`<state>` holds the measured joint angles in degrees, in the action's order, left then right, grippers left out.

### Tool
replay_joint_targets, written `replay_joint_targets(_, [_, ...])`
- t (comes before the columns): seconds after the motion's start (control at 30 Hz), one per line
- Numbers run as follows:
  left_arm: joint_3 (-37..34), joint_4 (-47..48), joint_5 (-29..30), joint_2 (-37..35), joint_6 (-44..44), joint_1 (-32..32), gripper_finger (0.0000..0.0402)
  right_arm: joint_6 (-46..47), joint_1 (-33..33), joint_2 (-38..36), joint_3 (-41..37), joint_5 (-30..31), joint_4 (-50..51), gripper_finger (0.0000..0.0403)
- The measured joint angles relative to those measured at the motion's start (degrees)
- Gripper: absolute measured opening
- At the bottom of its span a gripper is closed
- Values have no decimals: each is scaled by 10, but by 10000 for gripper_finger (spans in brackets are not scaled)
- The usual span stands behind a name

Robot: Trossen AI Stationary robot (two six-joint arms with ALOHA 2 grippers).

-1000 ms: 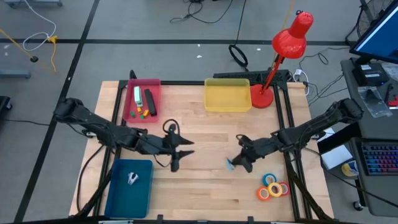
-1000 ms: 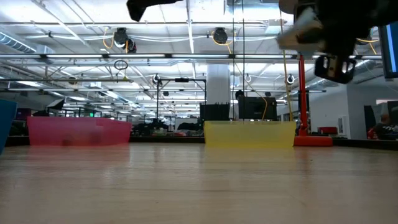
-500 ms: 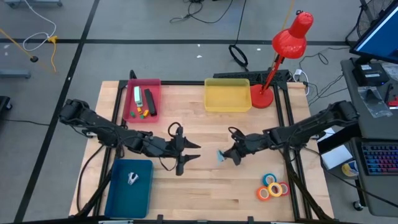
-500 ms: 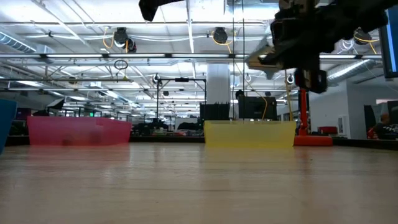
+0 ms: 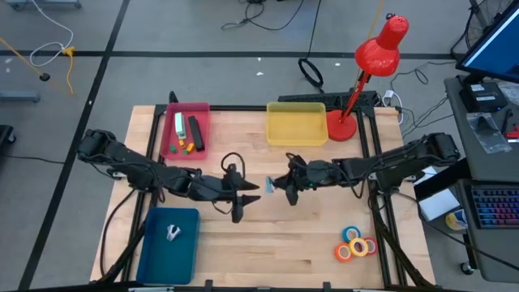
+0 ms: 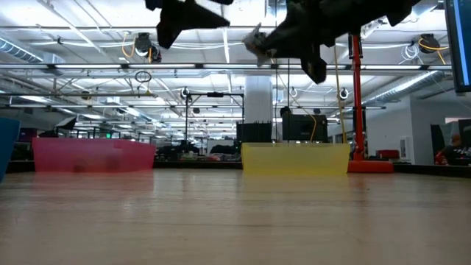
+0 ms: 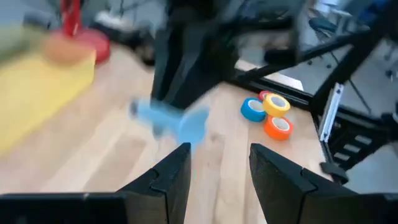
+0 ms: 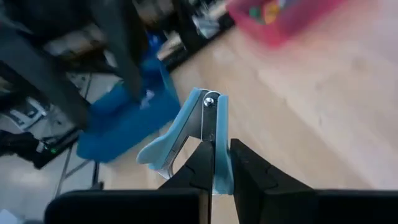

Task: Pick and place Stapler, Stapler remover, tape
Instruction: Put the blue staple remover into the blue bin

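Blue tray (image 5: 191,253) found at the table's near-left corner, with a small pale metal piece lying in it; pink tray (image 5: 203,122) noted at the far-left corner, holding small items too fine to name. Found the left gripper (image 5: 247,202) hanging above the table just left of its middle, fingers (image 7: 168,177) part open and holding nothing. Found the stapler remover (image 5: 270,186), light blue with a metal core, in the air over the table's middle, just beside that waiting gripper and not touching it. Saw it pinched at the open end of one jaw by the right gripper (image 5: 285,187), pads pressed onto both sides in the right wrist view, hinge pointing away from the wrist. Noted the yellow tray (image 5: 297,143) against the far edge right of centre, and the tape (image 5: 357,243), rolls in blue, orange, red and yellow, bunched near the near-right corner, untouched. Judged the step a carry leftward, perhaps a hand-over: best done by keeping the pinch firm and the remover level, offering the free hinge end squarely between the spread fingers, and letting go only once the other side has closed. Compared with half a second before: right gripper and remover moved left and a little toward the far edge, gap to the left gripper much narrowed; left gripper shifted only slightly; tape and trays unchanged.
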<state>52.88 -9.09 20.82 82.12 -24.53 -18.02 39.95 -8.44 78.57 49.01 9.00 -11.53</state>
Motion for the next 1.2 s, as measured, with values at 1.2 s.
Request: replay_joint_targets(1.2, [0,-105,-179,-3,-136,60,155,-49,-14,-13,0,-1,-122,21])
